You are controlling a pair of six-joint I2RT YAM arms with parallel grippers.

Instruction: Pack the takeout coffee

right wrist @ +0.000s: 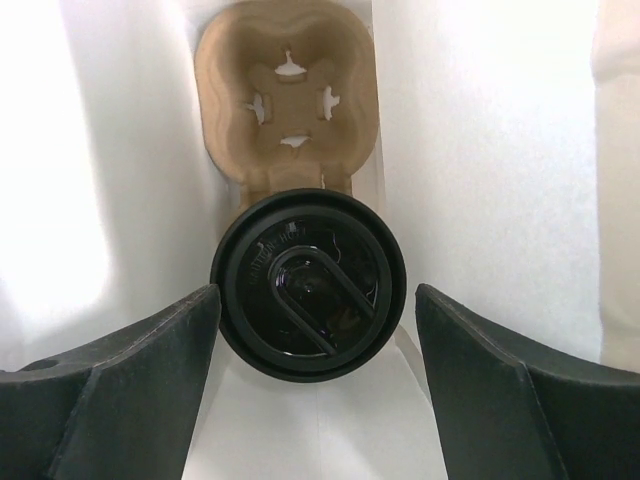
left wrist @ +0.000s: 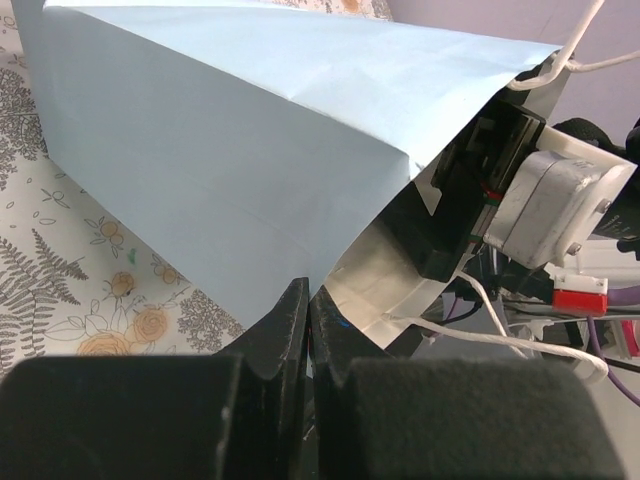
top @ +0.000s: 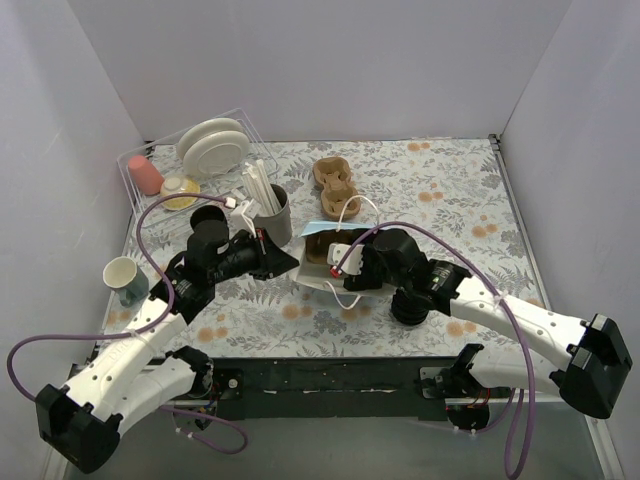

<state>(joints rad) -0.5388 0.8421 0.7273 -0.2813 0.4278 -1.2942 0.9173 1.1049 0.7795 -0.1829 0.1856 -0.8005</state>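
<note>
Lidded takeout coffee [right wrist: 308, 283] at the near end of a pulp carrier [right wrist: 288, 90] inside the paper bag [left wrist: 250, 150], centred between the right claw [right wrist: 318, 300] spread wide, gaps either side, left claw [left wrist: 308, 300] pinched on the bag's edge.

White-shelled arms [top: 135, 362] with black joints [top: 598, 365], purple cables [top: 400, 225], matte black left pincer [left wrist: 308, 300] and right pincer [right wrist: 318, 300].

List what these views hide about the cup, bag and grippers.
- Sides of the cup: right wrist view, hidden under its own top; top view, inside the bag.
- Near half of the carrier: right wrist view, behind the cup.
- Bag's contents: left wrist view, its blue wall blocks them.
- Tips of the right gripper: top view, under its own wrist.
</note>
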